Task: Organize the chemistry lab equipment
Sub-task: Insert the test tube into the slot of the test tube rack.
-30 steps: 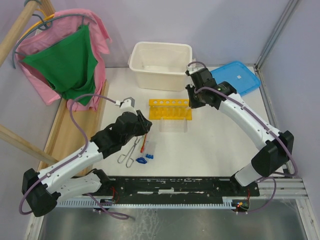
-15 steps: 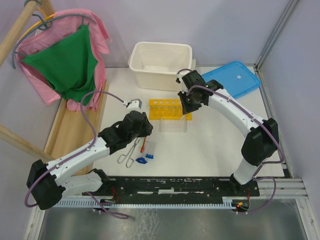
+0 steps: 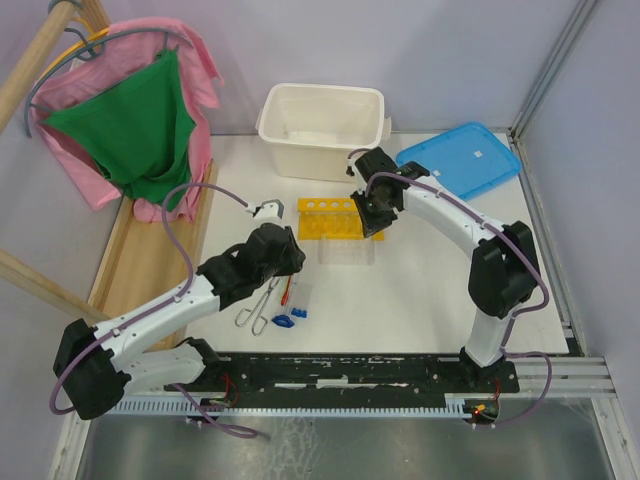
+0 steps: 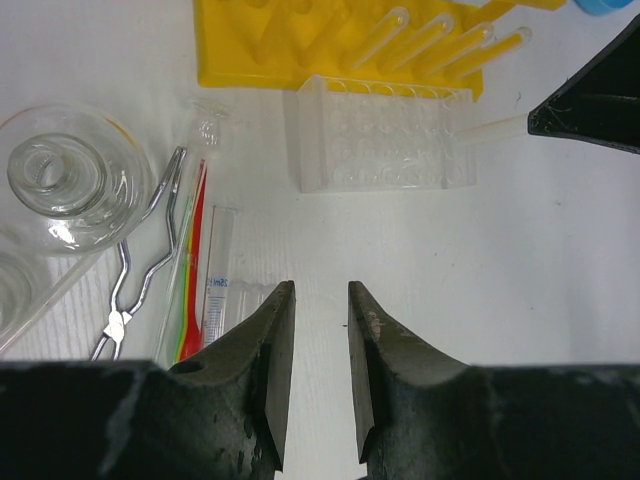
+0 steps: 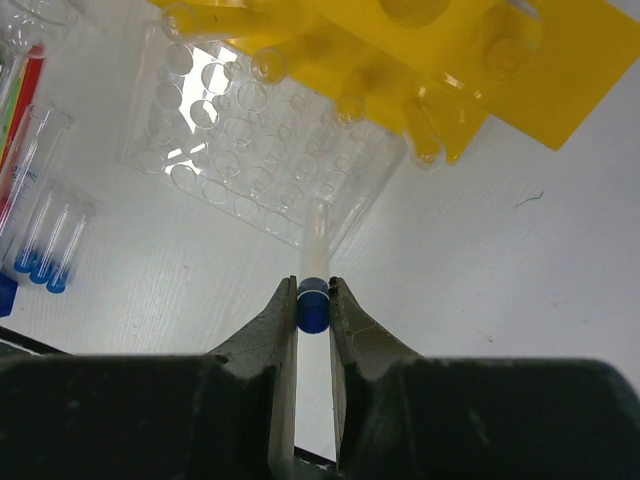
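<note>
My right gripper is shut on the blue cap of a small clear tube, whose tip hangs over the edge of a clear plastic rack. The yellow rack stands upright just behind, with several clear tubes in its holes. My left gripper is open and empty above bare table. To its left lie a glass flask, metal tongs, the thin red rod and a graduated tube. More blue-capped tubes lie on the table.
The white tub stands behind the yellow rack, and the blue lid lies at the back right. Pink and green clothes hang at the far left, over a wooden board along the table's left edge.
My right arm has swung left, from beside the blue lid to the right end of the yellow rack, still holding the tube. The left arm shifted slightly, then stayed still.
</note>
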Controlling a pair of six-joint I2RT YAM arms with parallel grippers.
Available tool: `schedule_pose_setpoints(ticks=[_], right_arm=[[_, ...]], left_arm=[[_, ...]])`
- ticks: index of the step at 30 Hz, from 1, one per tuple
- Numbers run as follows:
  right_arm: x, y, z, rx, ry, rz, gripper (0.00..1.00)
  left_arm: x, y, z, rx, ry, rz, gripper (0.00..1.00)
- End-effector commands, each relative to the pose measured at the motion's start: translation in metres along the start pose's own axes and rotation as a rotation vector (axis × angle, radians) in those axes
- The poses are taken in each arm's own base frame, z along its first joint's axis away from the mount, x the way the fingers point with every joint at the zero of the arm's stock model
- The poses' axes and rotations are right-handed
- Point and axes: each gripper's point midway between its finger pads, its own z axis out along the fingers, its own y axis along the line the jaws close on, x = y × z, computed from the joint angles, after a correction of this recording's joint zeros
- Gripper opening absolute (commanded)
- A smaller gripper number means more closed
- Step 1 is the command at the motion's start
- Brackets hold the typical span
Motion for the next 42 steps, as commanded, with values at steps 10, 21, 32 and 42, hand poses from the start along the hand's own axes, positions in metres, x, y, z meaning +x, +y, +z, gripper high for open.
schedule_pose_setpoints(ticks=[10, 21, 32, 42], right_arm=[[-0.017, -0.011, 0.009, 0.065, -0.037, -0.028, 0.07], [-0.016, -0.015, 0.013, 0.085, -0.028, -0.035, 0.07], [-0.020, -0.013, 0.015, 0.079, -0.042, -0.035, 0.28], [-0.031, -0.013, -0.021, 0.080, -0.155, -0.020, 0.36]], left_arm=[[-0.004, 0.001, 0.005, 0.004, -0.035, 0.019, 0.34], [0.001, -0.002, 0.012, 0.006, -0.017, 0.021, 0.34], [0.002, -0.002, 0.013, 0.008, -0.012, 0.022, 0.37], [0.003, 0.000, 0.008, 0.012, -0.010, 0.013, 0.38]])
